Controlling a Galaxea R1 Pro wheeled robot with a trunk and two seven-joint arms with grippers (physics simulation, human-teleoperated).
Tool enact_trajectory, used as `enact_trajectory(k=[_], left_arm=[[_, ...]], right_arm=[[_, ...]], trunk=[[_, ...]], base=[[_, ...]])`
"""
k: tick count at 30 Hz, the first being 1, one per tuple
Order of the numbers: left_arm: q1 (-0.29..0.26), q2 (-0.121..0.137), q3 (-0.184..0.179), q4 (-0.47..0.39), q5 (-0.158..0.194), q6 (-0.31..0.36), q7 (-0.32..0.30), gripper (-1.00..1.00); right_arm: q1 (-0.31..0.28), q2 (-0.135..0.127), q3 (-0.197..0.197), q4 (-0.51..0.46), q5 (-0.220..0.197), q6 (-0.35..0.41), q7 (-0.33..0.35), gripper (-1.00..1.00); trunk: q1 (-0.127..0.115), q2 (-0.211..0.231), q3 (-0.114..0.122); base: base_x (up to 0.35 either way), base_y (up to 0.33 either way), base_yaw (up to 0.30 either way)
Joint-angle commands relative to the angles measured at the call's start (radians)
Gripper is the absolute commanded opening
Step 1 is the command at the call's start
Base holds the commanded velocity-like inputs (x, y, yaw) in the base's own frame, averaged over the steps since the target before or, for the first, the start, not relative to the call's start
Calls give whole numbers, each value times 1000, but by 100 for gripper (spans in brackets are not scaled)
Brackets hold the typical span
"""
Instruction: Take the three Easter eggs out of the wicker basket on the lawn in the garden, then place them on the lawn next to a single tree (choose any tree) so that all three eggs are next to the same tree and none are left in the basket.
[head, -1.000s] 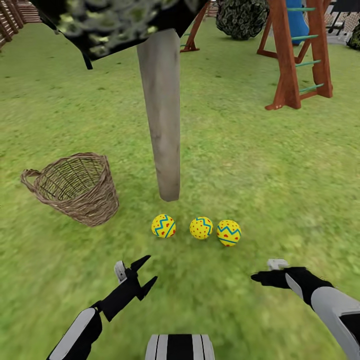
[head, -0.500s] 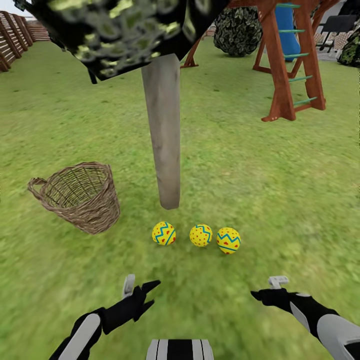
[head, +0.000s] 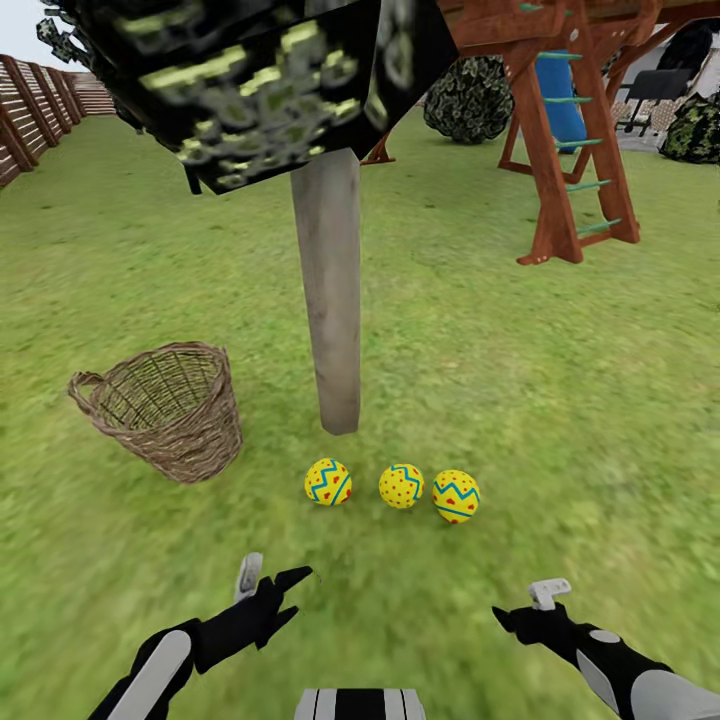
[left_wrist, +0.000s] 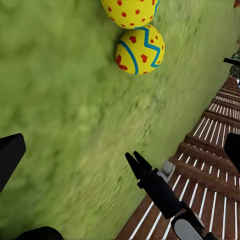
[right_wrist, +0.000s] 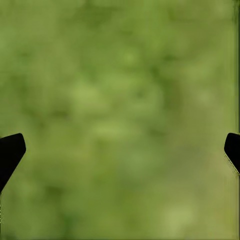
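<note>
Both grippers hang low over the lawn (head: 560, 400) with nothing in them – the left gripper (head: 285, 592) has its fingers spread, and the right gripper (right_wrist: 120, 150) has its tips wide apart above bare grass. Just ahead the three Easter eggs (head: 401, 487) lie in a row at the foot of the tree (head: 328, 300) – the wicker basket (head: 170, 408) stands to their left, tilted

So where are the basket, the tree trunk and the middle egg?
Basket (head: 190, 440), head view, woven front wall.
Trunk (head: 330, 300), head view, mid-trunk.
Middle egg (head: 401, 487), head view, its centre.
</note>
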Motion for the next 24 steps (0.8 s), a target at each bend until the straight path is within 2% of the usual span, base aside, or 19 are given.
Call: enact_trajectory(k=[1,2,5,8,15,20,22,24], left_arm=[[0,2,-2,0,-2,2,-1,100],[0,2,-2,0,-14,2,-1,100],[0,2,-1,1,-93,2,-3,100],[0,-1,1,2,-128,2,-3,100],[1,14,5,77,-138,-4,1,100],[1,33,6,131,-140,-36,5,100],[2,38,5,139,-153,-44,28,100],[2,39,4,141,-190,-46,67,100]], right_arm=[[0,0,9,1,-10,-5,3,100],[0,1,9,1,-10,-5,3,100],[0,6,9,2,-11,-6,3,100],[1,13,9,2,-10,-6,3,100],[2,20,9,4,-11,-4,3,100],[25,27,9,3,-10,-5,3,100],[29,27,9,4,-10,-5,3,100],[37,27,9,4,-9,-5,2,100]], trunk=[[-1,0,3],[-1,0,7],[-2,1,19],[-4,2,30],[-7,3,57],[-9,4,77],[-10,5,84],[-11,5,92]], base=[[0,0,0],[0,0,0],[0,0,0],[0,0,0],[0,0,0],[0,0,0],[0,0,0],[0,0,0]])
